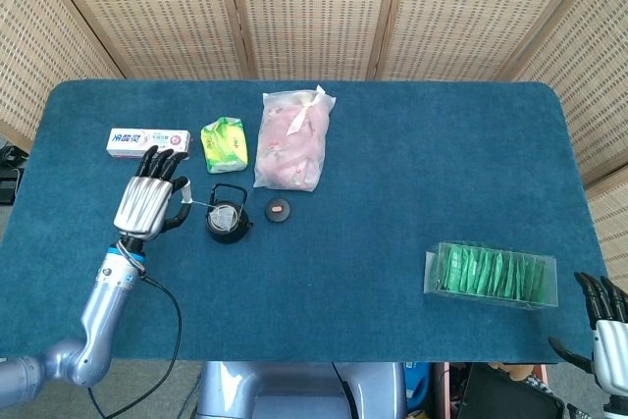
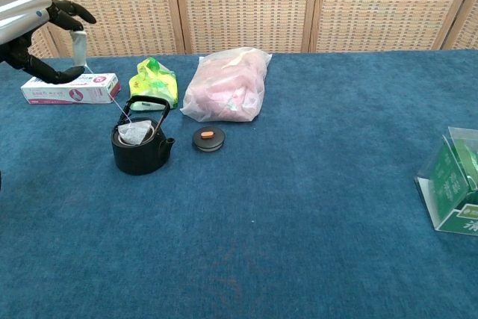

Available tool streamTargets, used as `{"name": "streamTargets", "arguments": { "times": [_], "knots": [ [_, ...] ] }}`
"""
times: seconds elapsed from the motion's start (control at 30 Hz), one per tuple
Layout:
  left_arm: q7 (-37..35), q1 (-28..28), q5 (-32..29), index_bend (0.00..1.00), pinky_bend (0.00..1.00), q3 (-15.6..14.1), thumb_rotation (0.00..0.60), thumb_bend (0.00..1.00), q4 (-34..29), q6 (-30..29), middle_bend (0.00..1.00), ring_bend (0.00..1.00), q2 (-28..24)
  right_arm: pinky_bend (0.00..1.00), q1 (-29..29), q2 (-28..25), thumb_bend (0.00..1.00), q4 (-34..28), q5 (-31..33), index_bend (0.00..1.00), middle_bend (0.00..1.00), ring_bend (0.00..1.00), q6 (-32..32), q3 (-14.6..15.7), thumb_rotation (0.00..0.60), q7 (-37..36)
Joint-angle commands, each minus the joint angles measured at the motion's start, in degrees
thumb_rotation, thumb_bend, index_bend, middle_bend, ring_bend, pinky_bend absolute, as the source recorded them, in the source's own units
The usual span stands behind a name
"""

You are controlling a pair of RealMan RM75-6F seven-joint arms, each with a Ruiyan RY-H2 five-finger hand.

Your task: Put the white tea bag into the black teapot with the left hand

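While my left hand (image 2: 33, 31) pinches the tag between its fingers (image 2: 75, 13), the string slants down-right to the white tea bag (image 2: 135, 133), sitting in the black teapot (image 2: 141, 147)'s mouth. Open worktop (image 2: 299, 222) spreads rightward; my right hand (image 1: 606, 326) hangs open-fingered off its edge.

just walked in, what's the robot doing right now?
The left hand is dangling the white tea bag by its string, pinching the paper tag between its fingers. The bag sits in the open mouth of the black teapot, string still taut up to the hand, so it is not released yet. The teapot's lid lies on the blue table just beside the pot. The right hand is idle at the table's near right corner, fingers apart, holding nothing.
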State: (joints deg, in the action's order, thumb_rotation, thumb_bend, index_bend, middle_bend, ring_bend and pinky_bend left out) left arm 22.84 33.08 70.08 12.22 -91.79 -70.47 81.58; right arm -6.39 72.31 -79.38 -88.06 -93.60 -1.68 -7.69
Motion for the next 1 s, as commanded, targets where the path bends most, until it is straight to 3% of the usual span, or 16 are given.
{"name": "streamTargets", "arguments": {
  "times": [0.03,0.3,0.63,1.0],
  "knots": [
    [0.72,-1.10,1.39,0.61,0.00,-1.62,0.600,0.47,-1.26,-0.99,0.17,0.10,-0.62,0.16,-0.06,-0.01,0.01,0.03,0.03,0.12,0.21,0.08,-0.02,0.03,0.600,-0.12],
    [7.33,-3.82,3.03,0.59,0.00,-6.23,0.600,0.47,-4.42,-2.77,0.17,0.15,-2.81,0.16,0.13,0.15,0.01,0.53,0.01,0.12,0.21,0.08,0.33,0.01,0.600,-0.64],
    [15.30,-5.81,0.56,0.25,0.00,-9.44,0.600,0.47,-8.38,-2.80,0.17,0.15,-3.47,0.16,0.09,0.20,0.01,0.92,-0.19,0.12,0.21,0.08,0.02,-0.02,0.600,-1.11],
    [16.28,-6.25,0.34,0.06,0.00,-9.56,0.600,0.47,-8.49,-2.82,0.17,0.16,-3.20,0.16,0.13,0.17,0.01,0.83,-0.27,0.12,0.21,0.08,-0.07,-0.07,0.600,-1.03]
  ]
}}
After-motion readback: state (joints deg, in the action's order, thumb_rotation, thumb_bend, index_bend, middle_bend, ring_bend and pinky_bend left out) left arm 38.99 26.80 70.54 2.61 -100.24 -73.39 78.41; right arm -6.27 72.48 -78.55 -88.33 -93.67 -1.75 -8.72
